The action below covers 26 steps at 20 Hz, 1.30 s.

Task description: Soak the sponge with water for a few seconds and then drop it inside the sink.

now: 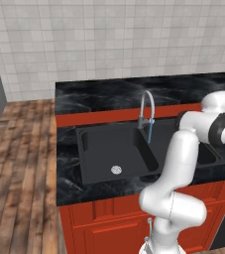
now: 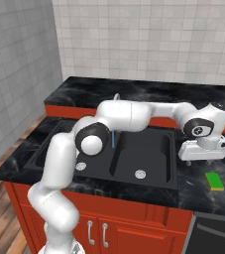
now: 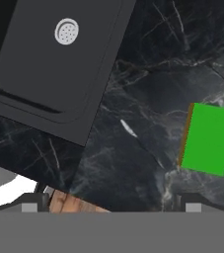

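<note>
Gripper (image 2: 203,159) jaws are standing wide apart and empty as I'm hovering over the counter (image 2: 193,191) right of the sink (image 2: 148,154); the sponge (image 2: 214,180) is lying toward the counter's front edge, off my centreline, its long axis pointing front-to-back.

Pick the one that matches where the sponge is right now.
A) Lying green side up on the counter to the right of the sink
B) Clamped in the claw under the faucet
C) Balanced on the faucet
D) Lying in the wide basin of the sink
A: the sponge lies green side up on the black countertop, right of the sink, with the open claw above it, not gripping it.
</note>
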Tool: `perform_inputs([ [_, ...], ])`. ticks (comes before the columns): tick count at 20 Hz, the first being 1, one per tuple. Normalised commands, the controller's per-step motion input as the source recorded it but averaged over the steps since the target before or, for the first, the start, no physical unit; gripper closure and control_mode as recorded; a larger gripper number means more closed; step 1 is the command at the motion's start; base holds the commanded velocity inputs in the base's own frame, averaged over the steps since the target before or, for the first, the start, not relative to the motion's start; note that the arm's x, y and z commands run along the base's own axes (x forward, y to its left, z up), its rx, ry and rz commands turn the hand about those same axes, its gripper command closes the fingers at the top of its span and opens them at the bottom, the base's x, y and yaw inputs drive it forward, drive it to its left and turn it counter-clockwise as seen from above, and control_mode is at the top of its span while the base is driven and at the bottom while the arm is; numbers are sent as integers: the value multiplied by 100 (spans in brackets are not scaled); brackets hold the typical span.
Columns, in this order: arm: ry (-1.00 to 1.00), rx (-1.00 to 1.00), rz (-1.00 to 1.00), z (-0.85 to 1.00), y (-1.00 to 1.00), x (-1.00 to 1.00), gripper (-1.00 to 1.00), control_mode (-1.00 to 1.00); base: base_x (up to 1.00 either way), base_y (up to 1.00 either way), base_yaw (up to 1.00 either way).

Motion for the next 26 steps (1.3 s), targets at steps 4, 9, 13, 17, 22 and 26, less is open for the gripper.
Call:
perform_inputs([
  [4,-1,5,-10,-26,-19,23,-100,-100,0,0,0],
  [9,0,1,-9,-16,-28,15,-100,-100,0,0,0],
  [13,0,0,-1,-13,-29,13,-100,-100,0,0,0],
  [17,0,0,0,-13,-17,14,-100,-100,0,0,0],
  [22,0,0,0,-19,-2,16,-100,-100,0,0,0],
  [26,0,1,0,-27,0,16,-100,-100,0,0,0],
])
